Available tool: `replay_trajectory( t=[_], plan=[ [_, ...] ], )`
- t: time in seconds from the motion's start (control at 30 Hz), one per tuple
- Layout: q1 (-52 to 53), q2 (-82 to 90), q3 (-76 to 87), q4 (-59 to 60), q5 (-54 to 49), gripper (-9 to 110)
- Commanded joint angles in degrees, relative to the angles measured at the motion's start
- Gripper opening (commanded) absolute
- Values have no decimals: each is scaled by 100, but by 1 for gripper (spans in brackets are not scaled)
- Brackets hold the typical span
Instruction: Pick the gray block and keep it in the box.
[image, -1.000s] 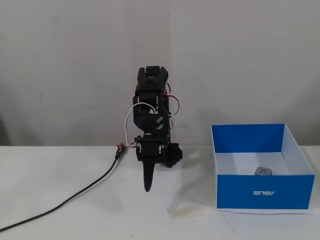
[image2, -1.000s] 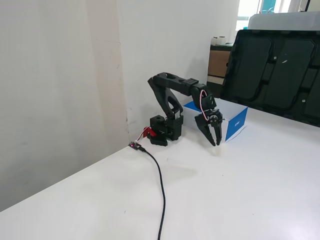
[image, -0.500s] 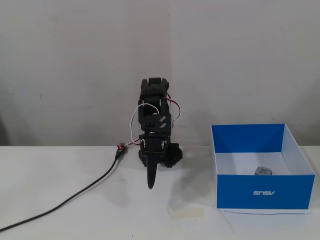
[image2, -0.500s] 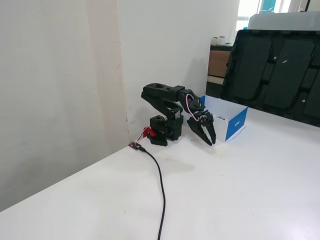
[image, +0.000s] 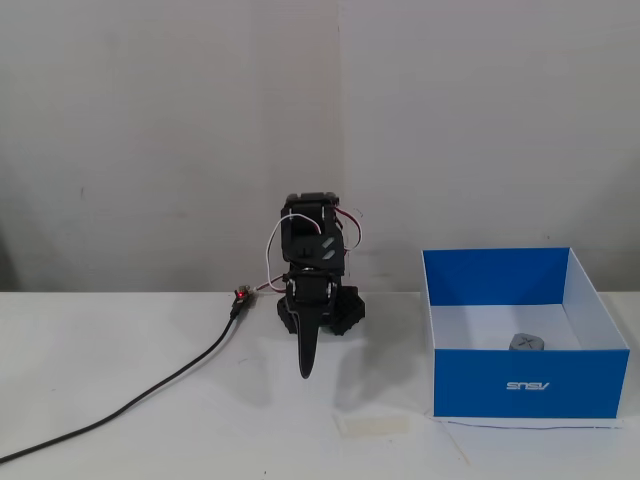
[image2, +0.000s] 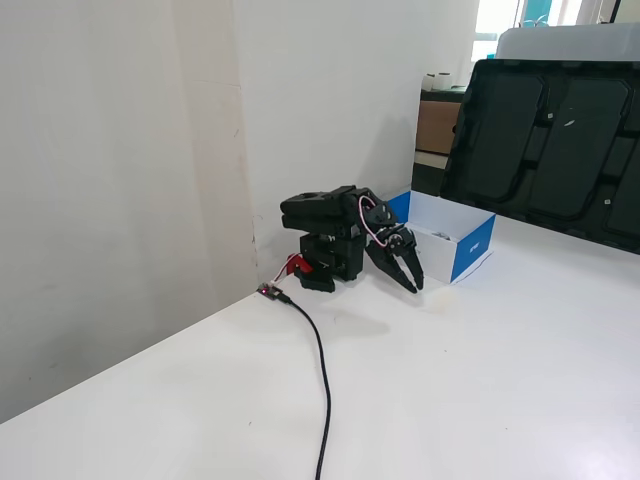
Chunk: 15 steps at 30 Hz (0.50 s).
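The gray block (image: 526, 342) lies inside the box (image: 530, 385), on its white floor near the front wall. The box is bright blue outside and stands at the right in a fixed view; in the other fixed view it (image2: 472, 247) stands behind the arm and the block is partly hidden. My gripper (image: 307, 368) hangs folded down in front of the arm's base, left of the box and apart from it. Its jaws are together and hold nothing. It also shows in the other fixed view (image2: 414, 283), pointing down near the box's corner.
A black cable (image: 150, 395) with a red connector runs from the arm's base to the lower left. A strip of pale tape (image: 375, 426) lies on the table before the arm. A black tray (image2: 555, 135) leans behind the box. A white wall stands behind the arm.
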<state>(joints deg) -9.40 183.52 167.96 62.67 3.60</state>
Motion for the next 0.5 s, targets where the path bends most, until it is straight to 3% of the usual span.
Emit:
replay_trajectory(
  t=[0.0,0.47],
  plan=[
    [185,598,-9,246,44,0],
    [519,1283,237,606,44,0]
  ],
)
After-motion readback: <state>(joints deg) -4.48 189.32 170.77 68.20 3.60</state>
